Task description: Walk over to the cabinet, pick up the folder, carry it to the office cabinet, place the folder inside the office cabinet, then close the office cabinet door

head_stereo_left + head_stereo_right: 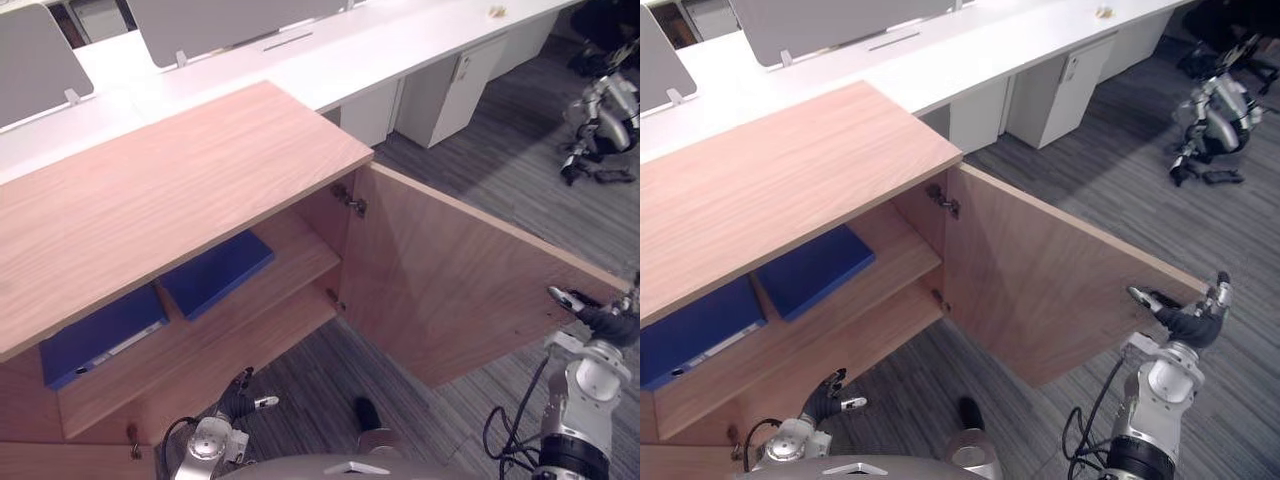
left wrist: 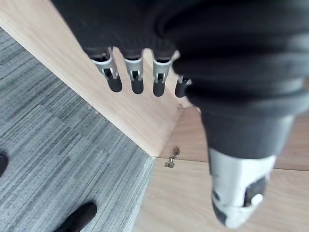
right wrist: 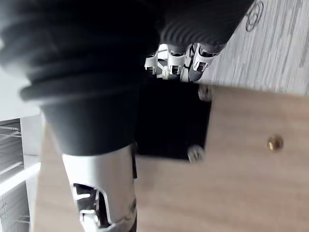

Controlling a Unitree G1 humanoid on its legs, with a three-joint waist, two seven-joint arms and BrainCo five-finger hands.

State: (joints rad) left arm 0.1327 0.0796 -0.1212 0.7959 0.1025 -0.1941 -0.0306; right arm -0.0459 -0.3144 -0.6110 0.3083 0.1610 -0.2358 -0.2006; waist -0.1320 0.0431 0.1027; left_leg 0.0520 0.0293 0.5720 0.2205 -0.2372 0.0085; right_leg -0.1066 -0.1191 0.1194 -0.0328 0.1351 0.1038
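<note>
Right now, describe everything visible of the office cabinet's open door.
The door is a flat panel of reddish-brown wood grain, swung wide open and upright over the grey carpet. Two metal hinges join its inner edge to the cabinet. The right hand sits at its outer top corner, apparently touching the edge.

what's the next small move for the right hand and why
Probably swing the door shut with the right hand: it is at the door's free edge, the door stands wide open, and two blue folders already lie on the shelf inside the cabinet.
</note>
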